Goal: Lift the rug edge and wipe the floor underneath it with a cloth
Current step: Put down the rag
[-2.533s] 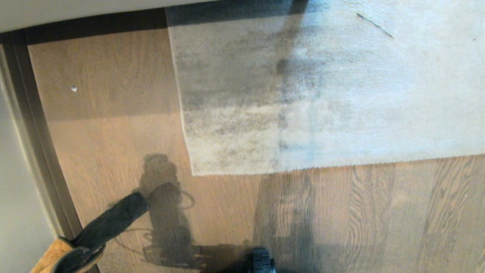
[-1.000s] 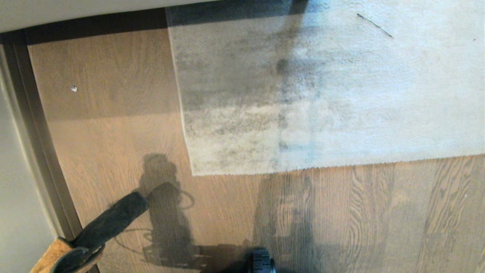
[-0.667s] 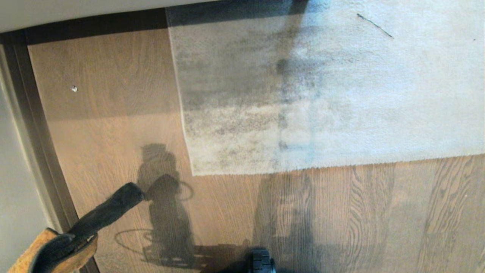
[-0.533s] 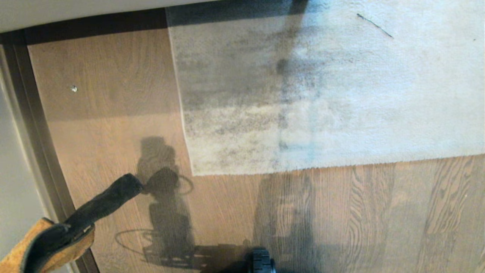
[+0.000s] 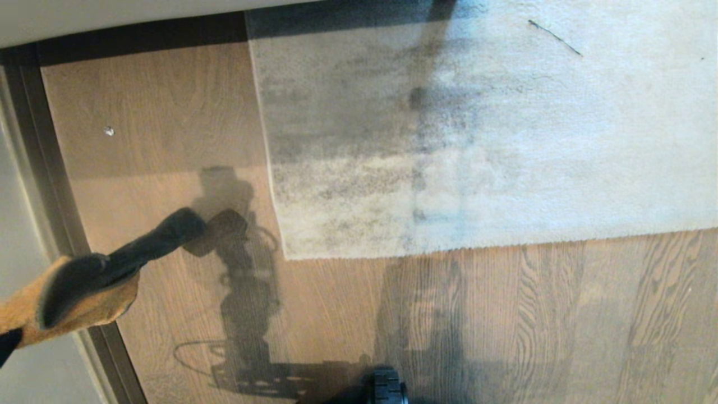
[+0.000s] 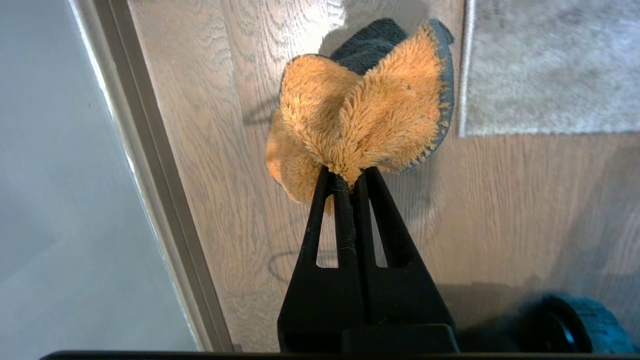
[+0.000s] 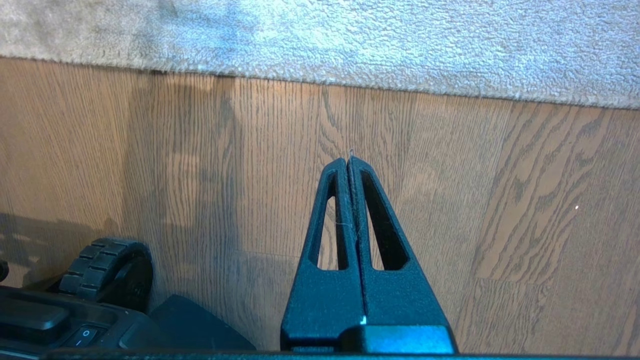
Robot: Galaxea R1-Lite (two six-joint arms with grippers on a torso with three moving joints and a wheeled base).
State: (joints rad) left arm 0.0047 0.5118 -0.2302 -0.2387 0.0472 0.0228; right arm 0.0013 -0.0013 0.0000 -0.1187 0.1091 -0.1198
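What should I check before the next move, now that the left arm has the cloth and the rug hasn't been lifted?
1. Cloth grip: ok. The left gripper is shut on the cloth, pinching a bunched fold.
2. Cloth clear of the floor: ok; it hangs over the floor left of the rug.
3. Rug edge: not ok, it lies flat on the floor, not yet lifted.
4. Right gripper: not ok for lifting; it is shut, empty, and short of the rug edge.
5. Floor left of the rug: not ok, a small pale speck lies there.
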